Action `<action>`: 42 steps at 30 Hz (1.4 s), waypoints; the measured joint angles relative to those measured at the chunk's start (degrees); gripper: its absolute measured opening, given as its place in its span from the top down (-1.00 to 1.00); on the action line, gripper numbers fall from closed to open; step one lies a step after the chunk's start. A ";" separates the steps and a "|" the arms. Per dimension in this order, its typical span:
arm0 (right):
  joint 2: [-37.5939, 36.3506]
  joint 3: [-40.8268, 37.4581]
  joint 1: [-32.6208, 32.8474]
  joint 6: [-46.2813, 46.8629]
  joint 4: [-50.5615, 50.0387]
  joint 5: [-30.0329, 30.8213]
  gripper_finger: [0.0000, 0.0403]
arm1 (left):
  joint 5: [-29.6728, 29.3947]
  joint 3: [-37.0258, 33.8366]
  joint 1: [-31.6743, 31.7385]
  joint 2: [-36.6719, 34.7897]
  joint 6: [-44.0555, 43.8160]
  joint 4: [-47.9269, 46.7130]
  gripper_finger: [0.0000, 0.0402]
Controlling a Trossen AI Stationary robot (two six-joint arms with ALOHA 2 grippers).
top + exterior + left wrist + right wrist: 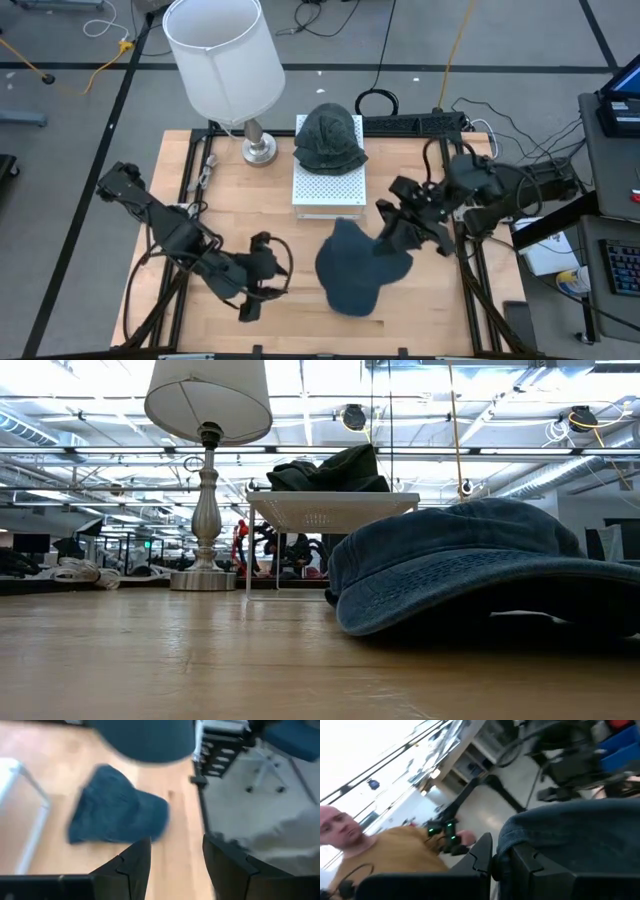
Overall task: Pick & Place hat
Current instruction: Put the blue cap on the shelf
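Observation:
The blue denim hat (pixel 352 272) sits right of the table's middle; the low view shows it large at the right (pixel 470 565). My right gripper (pixel 398 236) is shut on a second blue hat, held above it. My left gripper (pixel 262 272) stands open a little to the hat's left, touching nothing, and its wrist view shows the hat (pixel 117 812) beyond the fingers. A dark green hat (pixel 329 138) lies on top of a white perforated stand (pixel 328 190) at the table's far middle. My right gripper pinches the second blue hat's cloth edge (pixel 509 839) between its two fingers, coming roughly level from the table's right side. The hat (pixel 572 832) spreads away from the fingers toward the table's middle. It hangs clear of the table (pixel 107 837).
A lamp with a white shade (pixel 222 55) and a metal foot (pixel 259 150) stands at the far left. Bare wood (pixel 200 180) lies left of the stand. Cables and a black strip (pixel 415 122) run along the far edge. A person in a yellow top (pixel 395 852) shows beyond the table.

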 joint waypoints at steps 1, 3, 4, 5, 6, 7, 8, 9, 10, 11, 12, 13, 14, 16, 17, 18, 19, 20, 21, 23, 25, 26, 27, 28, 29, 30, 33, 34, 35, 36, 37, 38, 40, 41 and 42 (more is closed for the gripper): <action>0.02 0.00 -0.89 -0.07 -0.31 0.01 0.89 | -1.46 -0.01 0.01 -0.43 0.60 0.10 0.08; 0.02 0.00 -2.86 -0.12 -1.12 0.00 0.89 | -4.04 -0.01 0.38 -1.57 1.58 0.51 0.08; 0.02 0.00 -3.91 -0.14 -1.49 -0.01 0.89 | -4.28 -0.01 0.78 -2.15 2.42 1.03 0.08; 0.02 0.00 -4.96 -0.25 -1.57 -0.03 0.89 | -3.92 -0.01 1.34 -2.73 3.46 1.94 0.08; 0.02 0.00 -5.94 -0.56 -1.50 -0.07 0.89 | -3.03 -0.01 2.11 -3.29 4.86 2.99 0.08; 0.02 0.00 -6.97 -1.14 -1.42 -0.08 0.89 | -2.22 -0.01 3.01 -3.73 6.42 4.29 0.08; 0.02 0.00 -7.97 -1.85 -1.18 -0.07 0.89 | -1.12 -0.01 4.03 -4.11 8.08 5.90 0.08; 0.02 0.00 -8.94 -2.60 -0.88 -0.07 0.89 | -0.02 -0.01 5.05 -4.50 9.57 7.35 0.08; 0.02 0.00 -9.85 -3.41 -0.85 -0.05 0.89 | 1.19 -0.01 6.06 -4.86 10.68 8.29 0.08; 0.02 0.00 -10.64 -4.39 -0.96 -0.05 0.89 | 2.79 -0.01 7.16 -5.23 11.60 9.01 0.08; 0.02 0.00 -11.38 -5.59 -1.20 -0.03 0.89 | 4.48 -0.01 8.33 -5.46 12.08 9.71 0.08; 0.02 0.00 -12.08 -6.63 -1.52 -0.01 0.89 | 6.15 -0.01 9.65 -5.55 12.36 10.40 0.08; 0.02 0.00 -12.82 -7.76 -1.76 -0.01 0.89 | 7.72 0.01 10.89 -5.57 12.61 10.63 0.08; 0.02 0.00 -14.16 -10.34 -1.86 0.08 0.89 | 10.68 -0.01 13.38 -5.44 13.12 10.09 0.08; 0.02 0.00 -14.71 -11.77 -1.94 0.10 0.89 | 12.18 -0.04 14.55 -5.38 13.38 10.07 0.08; 0.02 0.00 -15.21 -13.28 -2.35 0.20 0.89 | 13.66 -0.04 15.67 -5.38 13.56 10.09 0.08; 0.02 0.02 -15.71 -14.69 -3.23 0.50 0.89 | 15.01 -0.04 16.74 -5.41 13.63 10.13 0.08; 0.02 0.02 -16.07 -15.90 -4.45 1.24 0.89 | 16.17 -0.04 17.74 -5.47 13.70 10.19 0.08; 0.02 0.02 -16.38 -16.98 -5.59 1.99 0.89 | 17.05 -0.04 18.67 -5.51 13.74 10.21 0.08; 0.03 0.02 -16.76 -19.42 -8.34 4.11 0.89 | 18.69 -0.04 20.17 -5.46 13.76 10.13 0.08; 0.03 0.02 -16.75 -22.65 -11.16 6.80 0.89 | 20.39 -0.04 21.36 -5.44 13.76 10.10 0.08; 0.02 0.02 -16.75 -24.81 -12.93 7.76 0.89 | 21.20 -0.04 21.76 -5.75 13.94 9.96 0.08; 0.02 0.02 -16.75 -27.48 -14.89 8.18 0.89 | 22.00 -0.04 21.98 -6.22 14.36 9.32 0.08; 0.02 0.02 -16.75 -30.32 -16.68 9.19 0.89 | 22.64 -0.04 22.04 -6.70 14.66 8.68 0.08; 0.02 0.02 -16.74 -33.27 -18.40 10.34 0.89 | 23.21 -0.04 22.10 -7.27 14.75 8.25 0.08; 0.02 0.02 -16.75 -36.00 -19.89 11.19 0.89 | 23.61 -0.04 22.21 -7.82 14.78 7.40 0.08; 0.02 0.02 -16.75 -42.87 -23.34 13.45 0.89 | 23.60 -0.04 22.22 -8.98 14.63 5.56 0.08; 0.02 0.02 -16.75 -44.80 -23.85 14.23 0.89 | 23.58 -0.04 22.25 -9.43 14.62 5.30 0.08; 0.02 0.02 -16.73 -46.40 -24.02 14.83 0.89 | 23.56 -0.04 22.28 -10.03 14.32 4.94 0.08; 0.02 0.02 -16.71 -47.99 -23.60 14.97 0.89 | 23.56 -0.04 22.28 -10.66 13.93 4.82 0.08; 0.01 0.02 -16.70 -49.96 -22.99 14.96 0.88 | 23.58 -0.04 22.26 -11.30 13.57 4.90 0.08; -0.21 0.02 -16.70 -52.44 -22.67 14.98 0.88 | 23.60 -0.04 22.25 -12.00 13.50 4.83 0.08; -0.67 0.02 -16.54 -58.72 -22.66 14.96 0.86 | 23.60 -0.04 22.20 -12.88 13.26 4.57 0.08; -0.74 0.05 -16.34 -62.67 -22.38 14.97 0.86 | 23.57 -0.04 22.22 -13.32 13.10 4.58 0.08; -0.74 0.07 -16.15 -66.88 -22.31 14.96 0.86 | 23.56 -0.04 22.22 -13.83 13.06 4.44 0.08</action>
